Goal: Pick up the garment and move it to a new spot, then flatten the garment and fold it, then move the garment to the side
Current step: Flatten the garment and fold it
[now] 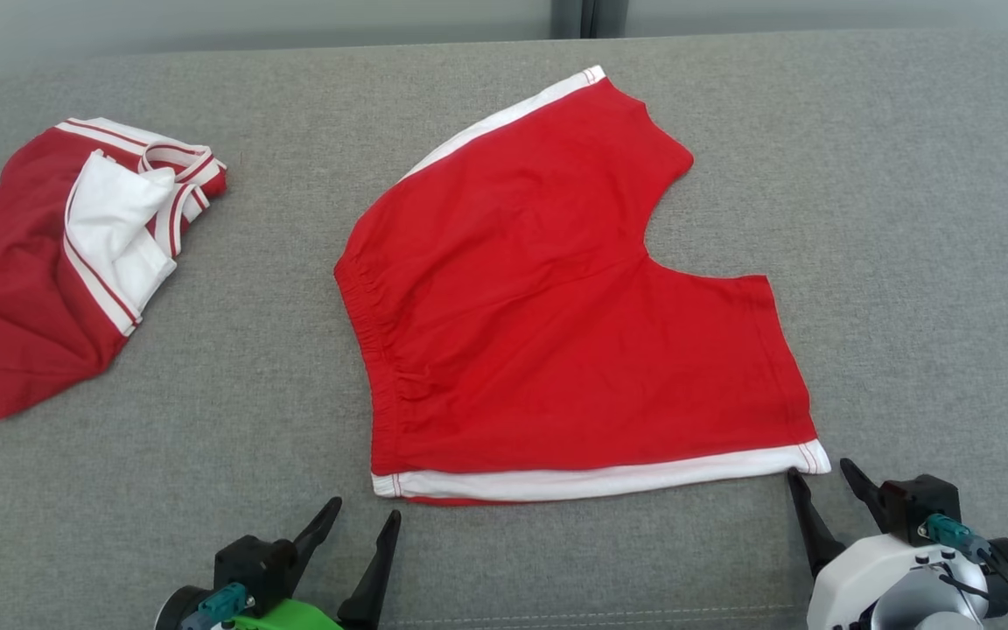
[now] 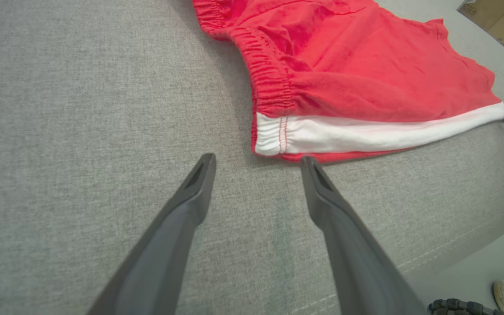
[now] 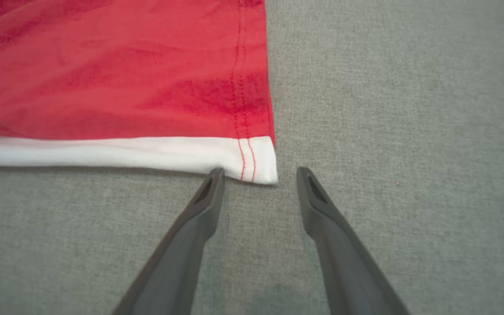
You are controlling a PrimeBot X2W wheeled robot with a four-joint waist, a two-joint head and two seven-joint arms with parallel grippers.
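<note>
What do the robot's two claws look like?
Each tool has two long, dark, tapering fingers on a black block with a teal plug. The left tool sits on a bright green wrist, the right tool on a white one with black cables.

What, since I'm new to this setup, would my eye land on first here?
The red shorts with white trim, spread flat in the middle of the grey surface, stand out first. Next, the bunched red jersey with striped trim and a white panel at the far left. At the near edge, the open left gripper sits by the waistband corner, the open right gripper at the hem corner.
</note>
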